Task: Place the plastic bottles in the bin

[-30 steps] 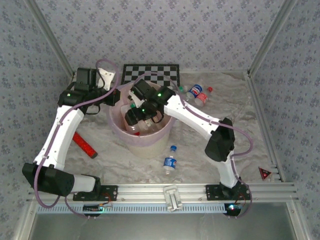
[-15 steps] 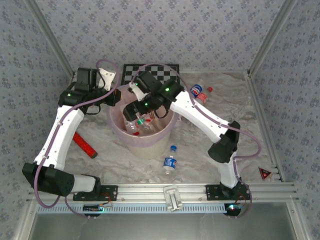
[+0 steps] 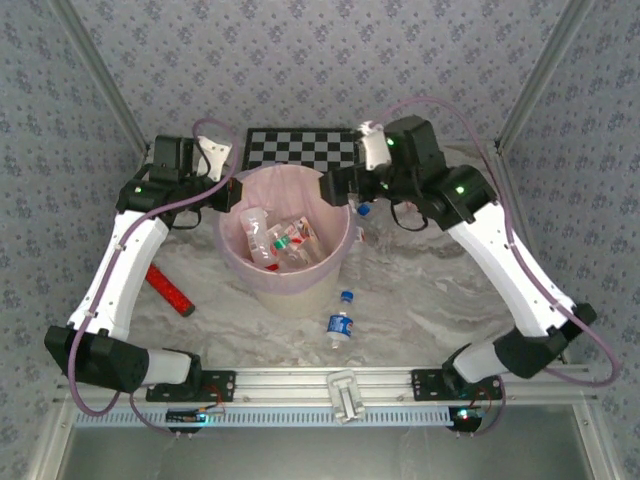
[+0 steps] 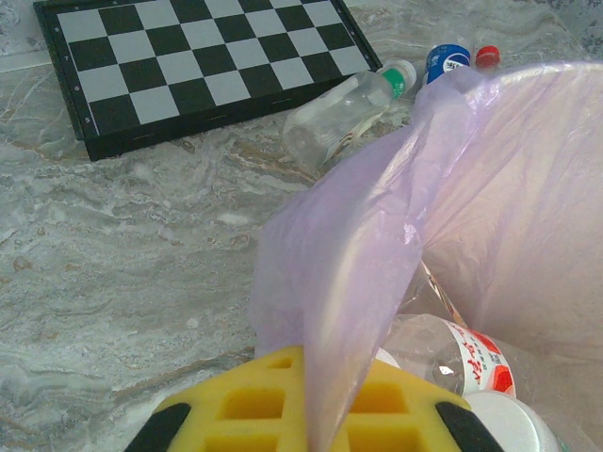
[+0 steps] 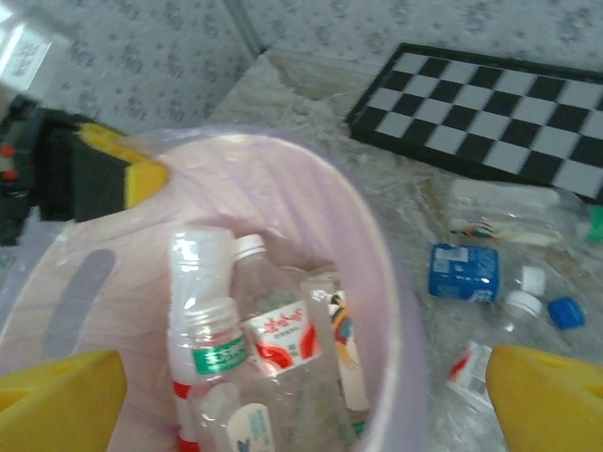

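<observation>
Marbled desk. The bin stands at centre with several plastic bottles inside. Left hand clenched on the bin's far-left rim. Right hand released, empty, above the far-right rim. A loose bottle lies just near of the bin.

**Marbled table with a bin and loose bottles on it**

The table is covered by a wrinkled, grey-white marbled sheet. The round cream bin, lined with a pink bag, stands near its middle. A black-and-white checkerboard lies flat at the far edge behind it. A flat red bar lies left of the bin, apart from it. A small blue-capped bottle lies on its side just in front of the bin. To the bin's far right lie a clear green-capped bottle just beside the board, a blue-labelled bottle and a red-labelled bottle. A small red triangle sits at the right edge.
</observation>
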